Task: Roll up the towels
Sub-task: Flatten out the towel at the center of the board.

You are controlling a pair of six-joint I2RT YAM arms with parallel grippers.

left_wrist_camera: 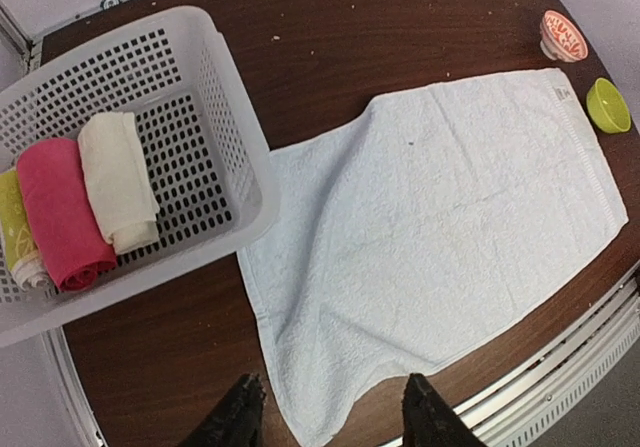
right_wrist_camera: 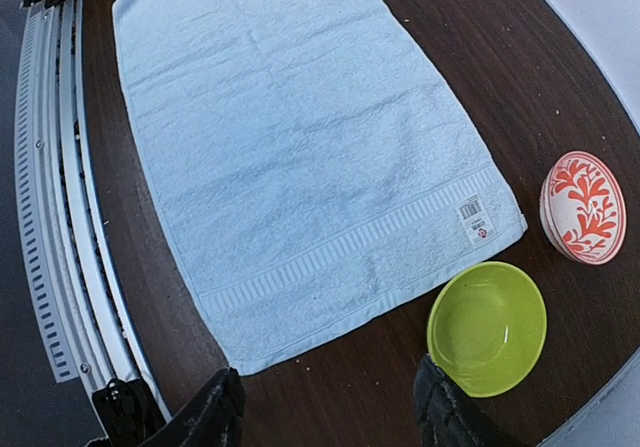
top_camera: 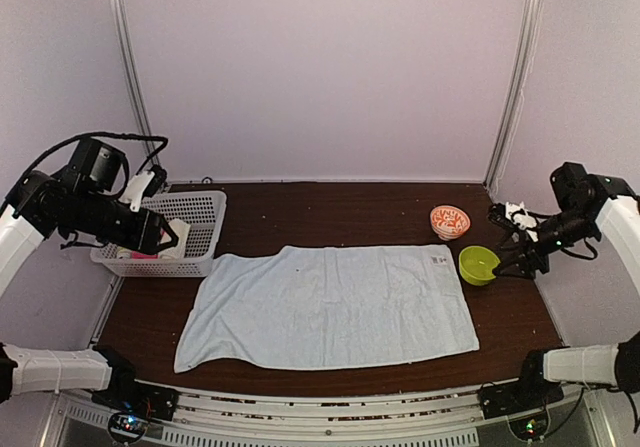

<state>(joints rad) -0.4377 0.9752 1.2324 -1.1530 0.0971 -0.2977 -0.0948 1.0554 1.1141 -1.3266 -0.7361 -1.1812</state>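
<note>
1. Pale blue towel (top_camera: pixel 330 307) spread flat mid-bench (top_camera: pixel 350 207), long side running left to right. Label corner at far right, just beside green bowl (top_camera: pixel 479 264).
2. Cream towel (left_wrist_camera: pixel 118 179) rolled up in basket (left_wrist_camera: pixel 235 167), next to pink roll (left_wrist_camera: pixel 62 212) and yellow roll (left_wrist_camera: pixel 15 237).
3. Left gripper (left_wrist_camera: pixel 335 417) open, holding nothing, raised at basket side.
4. Right gripper (right_wrist_camera: pixel 325 412) open, holding nothing, raised at right end near green bowl.
5. Handling, judged: light, limp terry with no stiffness. Likely to bunch or skew if dragged by one corner. Best pinched at both corners of one short edge, low against the bench, then turned over evenly.
6. Edges and room:
   - Right short edge close to green bowl and patterned bowl (top_camera: pixel 449 221).
   - Far left corner near basket.
   - Near long edge close to bench front.
   - Bare wood beyond far edge.
   - Rolling from right edge leftward probably keeps clear of the bowls.
</note>
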